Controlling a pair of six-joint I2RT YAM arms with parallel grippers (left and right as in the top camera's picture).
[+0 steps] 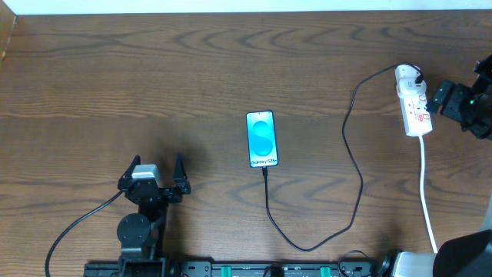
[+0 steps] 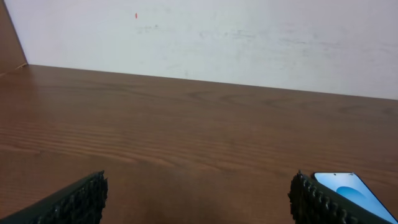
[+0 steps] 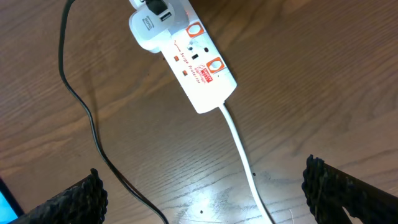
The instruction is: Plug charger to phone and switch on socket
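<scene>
The left pincer (image 1: 157, 166) is hanging released, grasping nothing; the phone (image 1: 261, 139) is lying ahead to its right, with the charger (image 1: 359, 169) meeting its near edge. The right pincer (image 3: 202, 196) is hovering wide open, the socket (image 3: 198, 70) lying just ahead.

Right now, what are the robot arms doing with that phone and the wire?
Neither arm is holding anything. The black charger runs from the phone in the middle of the table to the white socket, and it looks plugged in at both ends. The right gripper hovers open beside the socket, probably to press its switch. The left gripper is open too, off to the side of the phone.
</scene>
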